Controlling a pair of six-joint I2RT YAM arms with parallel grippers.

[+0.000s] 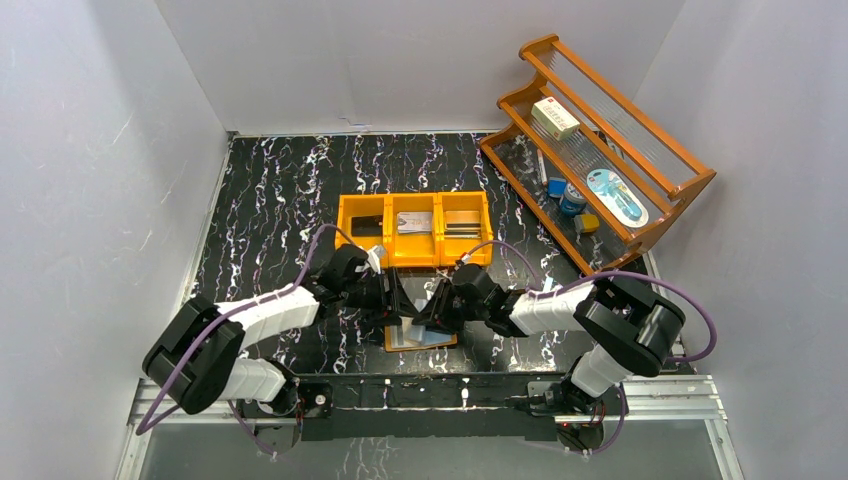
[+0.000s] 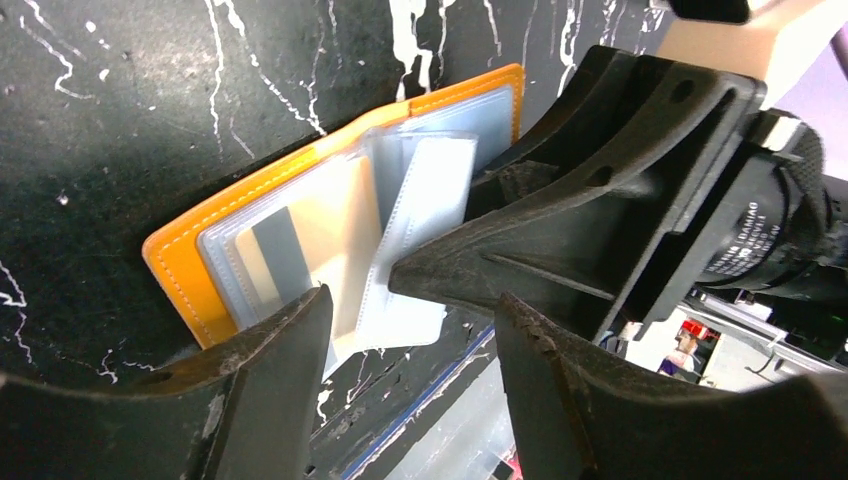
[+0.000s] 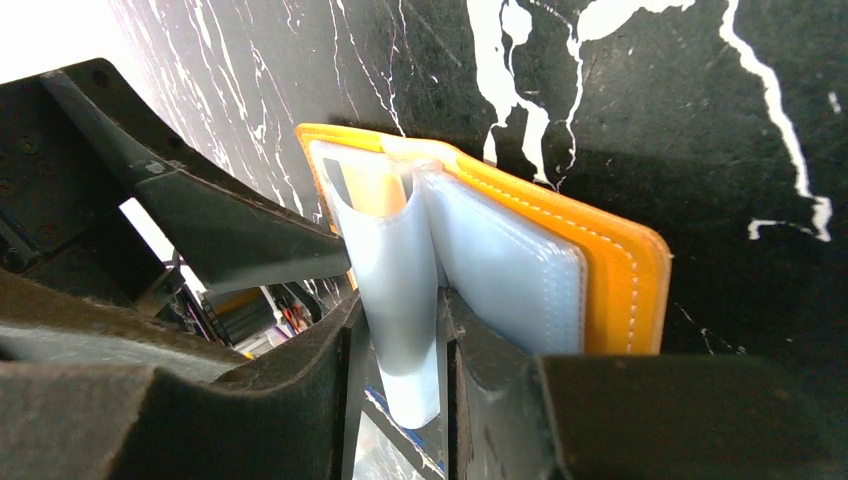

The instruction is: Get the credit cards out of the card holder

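The jaws of the right gripper [image 3: 400, 335] pinch a clear sleeve [image 3: 393, 250] upright, holding the card holder [image 2: 185, 255] open, seemingly so the left gripper [image 2: 410, 305] (jaws spread, empty) can reach a credit card [image 2: 285, 255].

Open card holder on the tabletop [image 1: 270, 200], low in the centre of the top view.
The card holder [image 1: 420, 338] lies spread open, tan-orange stitched cover down, with its clear pale-blue sleeves [image 2: 420, 200] fanned upward. One sleeve stands upright, pinched in the right gripper [image 3: 400, 340]. A cream credit card [image 2: 300, 250] with a grey stripe sits inside another sleeve.
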